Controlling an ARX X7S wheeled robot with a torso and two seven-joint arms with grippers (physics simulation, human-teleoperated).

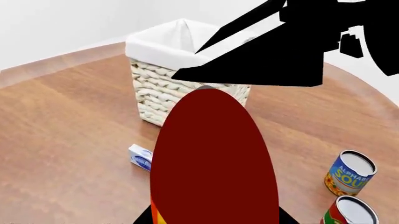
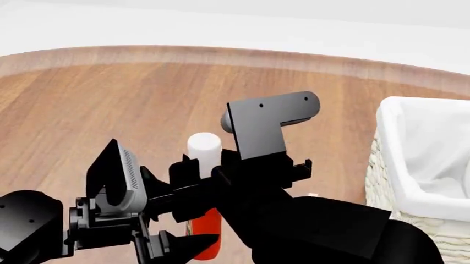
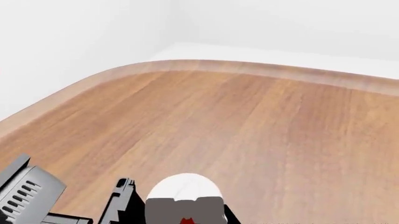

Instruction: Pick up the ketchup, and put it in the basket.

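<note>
Head view shows two end effectors crowded round a single ketchup point(image 2: 206, 223) bottle near the front of the counter point(image 2: 110, 99). The left end effector point(image 2: 173, 242) has its black fingers on either side of the bottle's red body, closed in against it. In the left wrist view the ketchup point(image 1: 215, 158) fills the middle as a dark red oval, with a sliver of yellow and orange label at its lower edge. The right end effector's fingertips show in the right wrist view, on either side of the white cap; its black arm crosses in front of the bottle and I cannot tell how far apart its jaws stand.

The bottle is held on its side: orange-red body, tall white cap seen from above in the right wrist view point(image 3: 185, 193).

Farther out, one basket point(image 1: 181, 70), cream wicker with a white cloth liner folded over the rim, stands on the wood beyond the bottle. Two cans stand close together: a blue and yellow soup can point(image 1: 350, 172) and a red and green can point(image 1: 350, 212). One small blue and white packet point(image 1: 139, 157) lies flat between bottle and basket.
</note>
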